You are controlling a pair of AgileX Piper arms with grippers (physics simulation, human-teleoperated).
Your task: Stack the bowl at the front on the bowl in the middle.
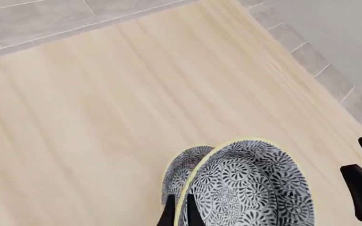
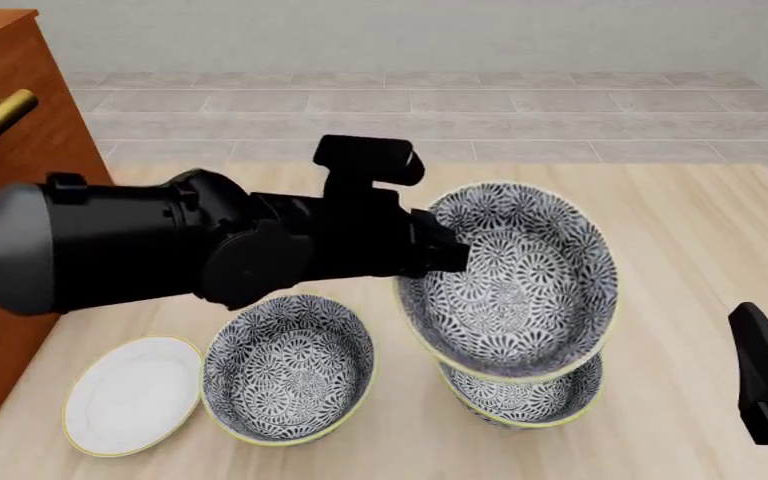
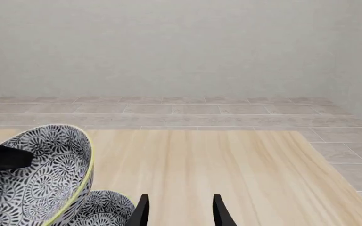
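- Left arm (image 2: 157, 250) lies across the table's (image 2: 704, 260) left half, blocking approach from that side.
- Held bowl (image 2: 511, 280), tilted, hangs just above the lower bowl (image 2: 531, 400), closing the space over it.
- Third bowl (image 2: 288, 368) and white plate (image 2: 131, 395) occupy the surface left of the lower bowl.
- Right of the lower bowl the tabletop is bare up to the right gripper (image 3: 177, 209).
- Wooden cabinet (image 2: 17, 130) bounds the far left.

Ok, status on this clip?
Left pincer shut on lifted bowl, tilted above second bowl. Right pincer open, idle. Third bowl, plate aside.
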